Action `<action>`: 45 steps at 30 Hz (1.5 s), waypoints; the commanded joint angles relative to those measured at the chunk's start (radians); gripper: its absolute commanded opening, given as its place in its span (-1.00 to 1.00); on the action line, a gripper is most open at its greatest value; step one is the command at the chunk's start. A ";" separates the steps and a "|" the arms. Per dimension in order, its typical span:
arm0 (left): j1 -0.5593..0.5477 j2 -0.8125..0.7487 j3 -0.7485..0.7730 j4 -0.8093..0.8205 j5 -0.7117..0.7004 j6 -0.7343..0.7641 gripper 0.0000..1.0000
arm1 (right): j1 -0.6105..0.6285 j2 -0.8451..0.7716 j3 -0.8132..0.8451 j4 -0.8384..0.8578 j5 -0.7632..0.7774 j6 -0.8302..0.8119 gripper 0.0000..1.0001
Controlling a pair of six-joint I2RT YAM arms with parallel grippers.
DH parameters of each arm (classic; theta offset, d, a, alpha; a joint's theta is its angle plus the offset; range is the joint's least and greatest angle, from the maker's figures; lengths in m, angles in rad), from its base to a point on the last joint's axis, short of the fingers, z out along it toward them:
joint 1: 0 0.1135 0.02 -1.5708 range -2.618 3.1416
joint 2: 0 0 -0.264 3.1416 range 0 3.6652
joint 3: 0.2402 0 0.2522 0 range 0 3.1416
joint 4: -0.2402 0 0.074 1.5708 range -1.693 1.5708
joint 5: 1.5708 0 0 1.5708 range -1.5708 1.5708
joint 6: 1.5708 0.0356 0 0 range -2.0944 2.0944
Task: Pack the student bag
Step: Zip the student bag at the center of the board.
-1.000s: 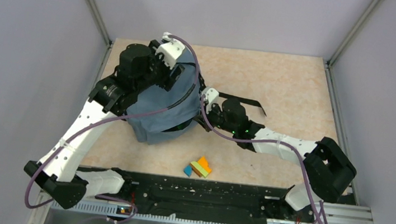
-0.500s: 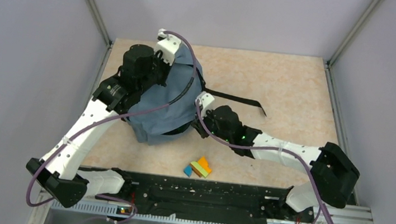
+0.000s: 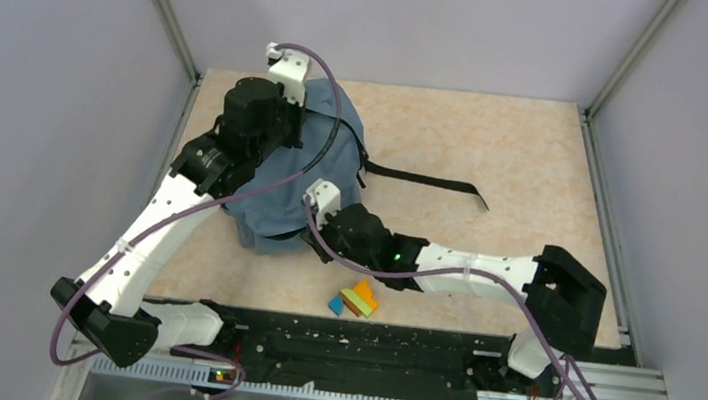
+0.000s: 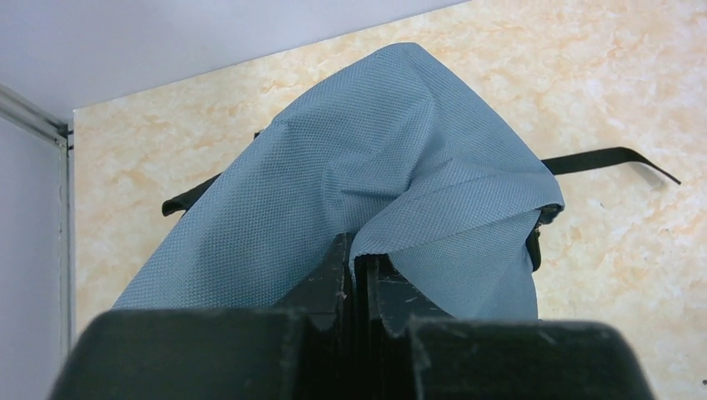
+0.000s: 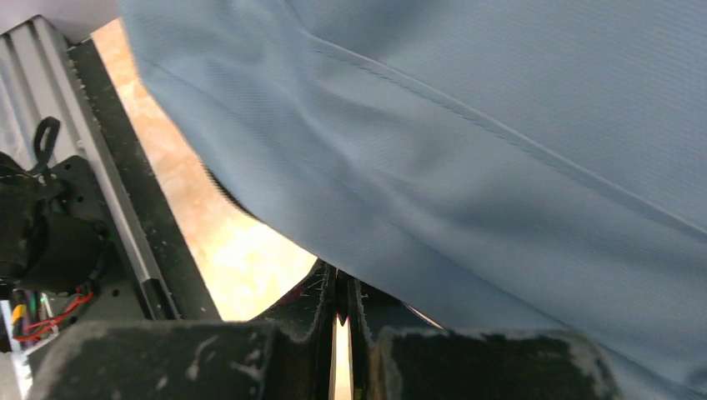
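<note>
Reaching far: left fingers (image 4: 329, 287) pinched on student bag (image 4: 400, 150) | right fingers (image 5: 310, 307) closed at its hem

Student bag (image 3: 274, 206) left of centre on the bench (image 3: 516, 158), pile of coloured blocks in front of it.

The student bag lay toward the far-left part of the bench, with one strap (image 3: 423, 180) running from it rightward across the surface. The left end effector (image 4: 357, 258) sat at the bag's far-left upper part, its fingers pinched on a raised fold of the fabric. The right end effector (image 5: 340, 287) met the bag's near-right edge, under the overhanging fabric, fingers together. The pile of coloured blocks lay apart from the bag, just behind the rail (image 3: 363, 347) along the bench's near edge.
</note>
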 commanded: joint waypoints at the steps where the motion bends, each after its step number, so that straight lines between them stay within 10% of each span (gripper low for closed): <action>1: -0.004 -0.007 0.002 0.169 -0.058 -0.067 -1.00 | 0.078 0.060 0.106 0.099 -0.039 0.010 -1.00; 28: -0.001 0.064 0.036 0.238 -0.108 -0.085 -1.00 | 0.138 0.320 0.318 0.256 -0.345 -0.403 -0.99; 33: 0.017 0.067 0.025 0.256 0.029 -0.030 -0.97 | 0.137 0.206 0.172 0.268 -0.151 -0.428 0.11; 38: 0.019 0.014 -0.033 0.283 0.111 0.015 0.15 | 0.079 0.043 0.036 0.211 -0.090 -0.406 0.51; 45: 0.020 -0.083 -0.070 0.241 0.370 0.061 0.41 | -0.043 -0.216 -0.088 0.006 -0.187 -0.370 0.55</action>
